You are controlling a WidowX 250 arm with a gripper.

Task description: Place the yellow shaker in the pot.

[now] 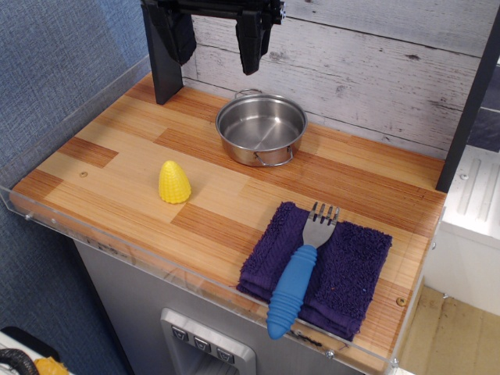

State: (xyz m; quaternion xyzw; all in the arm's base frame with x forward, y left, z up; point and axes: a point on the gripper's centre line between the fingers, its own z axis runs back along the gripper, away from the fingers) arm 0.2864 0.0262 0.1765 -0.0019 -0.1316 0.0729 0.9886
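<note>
While I hang high at the back of the wooden counter (234, 203), my gripper (217, 37) sits right at the top edge of the view, its two dark fingers (251, 43) pointing down and spread wide apart, holding nothing at all. Just below me and a touch to the right sits the pot (261, 129), shiny steel, shallow, upright, with one wire loop handle at its far rim and one at its near rim. Nothing lies inside it; I see only bare metal.

Over on the left half of the counter stands the yellow shaker (174, 182), upright on its broad base, rounded tip up, bumpy kernels all over it. It is well apart from the pot, nearer the front edge, and nothing touches it.

Down at the front right lies a folded purple towel (348, 266), and across it rests a fork (301, 269) with a thick blue ribbed handle and grey tines. The tines point toward the back wall, and the handle's end overhangs the towel toward the clear plastic rim of the counter.
</note>
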